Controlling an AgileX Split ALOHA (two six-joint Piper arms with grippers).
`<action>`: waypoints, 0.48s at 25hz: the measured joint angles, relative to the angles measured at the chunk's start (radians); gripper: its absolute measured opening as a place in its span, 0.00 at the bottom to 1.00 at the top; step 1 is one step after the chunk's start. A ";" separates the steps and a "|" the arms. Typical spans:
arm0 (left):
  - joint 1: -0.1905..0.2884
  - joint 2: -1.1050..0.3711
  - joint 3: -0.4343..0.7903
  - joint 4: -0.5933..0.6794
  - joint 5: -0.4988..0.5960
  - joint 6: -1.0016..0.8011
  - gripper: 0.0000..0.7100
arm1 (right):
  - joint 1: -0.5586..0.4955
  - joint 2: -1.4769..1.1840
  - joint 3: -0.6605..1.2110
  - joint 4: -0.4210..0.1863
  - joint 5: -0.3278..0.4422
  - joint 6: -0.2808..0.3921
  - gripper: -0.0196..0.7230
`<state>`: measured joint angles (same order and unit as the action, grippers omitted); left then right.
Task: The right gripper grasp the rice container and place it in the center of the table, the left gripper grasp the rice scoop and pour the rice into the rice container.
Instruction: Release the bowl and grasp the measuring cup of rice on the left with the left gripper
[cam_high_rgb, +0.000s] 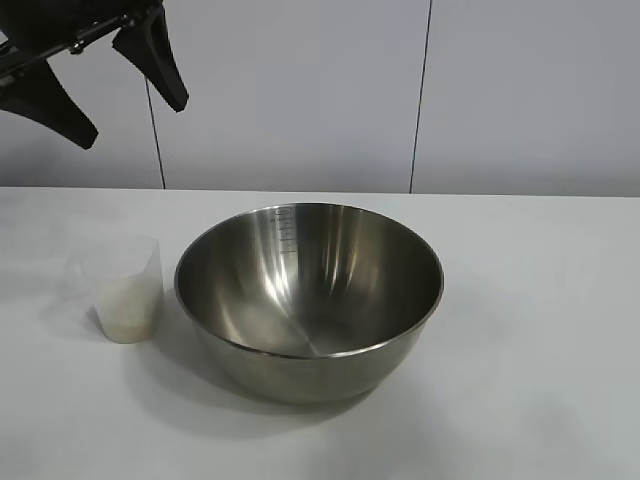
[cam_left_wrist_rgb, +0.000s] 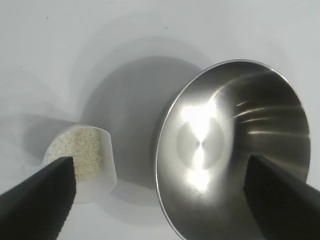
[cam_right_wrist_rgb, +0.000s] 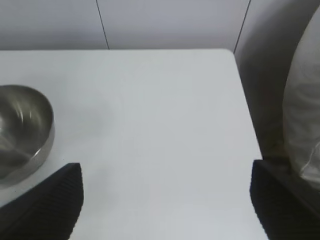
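The rice container (cam_high_rgb: 310, 300), a shiny steel bowl, stands empty in the middle of the white table (cam_high_rgb: 540, 330). The rice scoop (cam_high_rgb: 125, 290), a clear plastic cup, stands upright just left of it, apart from it, with rice (cam_high_rgb: 128, 305) inside. My left gripper (cam_high_rgb: 134, 124) hangs open and empty high above the scoop. Its wrist view shows the scoop (cam_left_wrist_rgb: 102, 172), the rice (cam_left_wrist_rgb: 82, 147) and the bowl (cam_left_wrist_rgb: 230, 150) below its open gripper (cam_left_wrist_rgb: 159, 162). My right gripper (cam_right_wrist_rgb: 165, 167) is open and empty over bare table beside the bowl (cam_right_wrist_rgb: 22, 130); it is out of the exterior view.
The table's side edge (cam_right_wrist_rgb: 245, 100) runs close to the right gripper, with a dark gap and a white bag-like thing (cam_right_wrist_rgb: 305, 110) beyond it. A pale panelled wall (cam_high_rgb: 300, 90) stands behind the table.
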<state>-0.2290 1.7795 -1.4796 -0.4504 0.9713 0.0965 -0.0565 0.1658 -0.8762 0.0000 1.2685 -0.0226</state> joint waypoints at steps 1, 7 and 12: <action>0.000 0.000 0.000 0.000 0.001 0.000 0.93 | 0.000 -0.036 0.020 0.000 0.000 -0.001 0.86; 0.000 0.000 0.000 0.000 0.004 0.008 0.93 | 0.000 -0.185 0.112 -0.011 0.000 -0.027 0.86; 0.000 0.000 0.000 -0.001 0.005 0.011 0.93 | 0.000 -0.188 0.205 -0.011 0.000 -0.027 0.86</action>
<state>-0.2290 1.7795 -1.4796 -0.4510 0.9760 0.1072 -0.0565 -0.0221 -0.6716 -0.0111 1.2685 -0.0495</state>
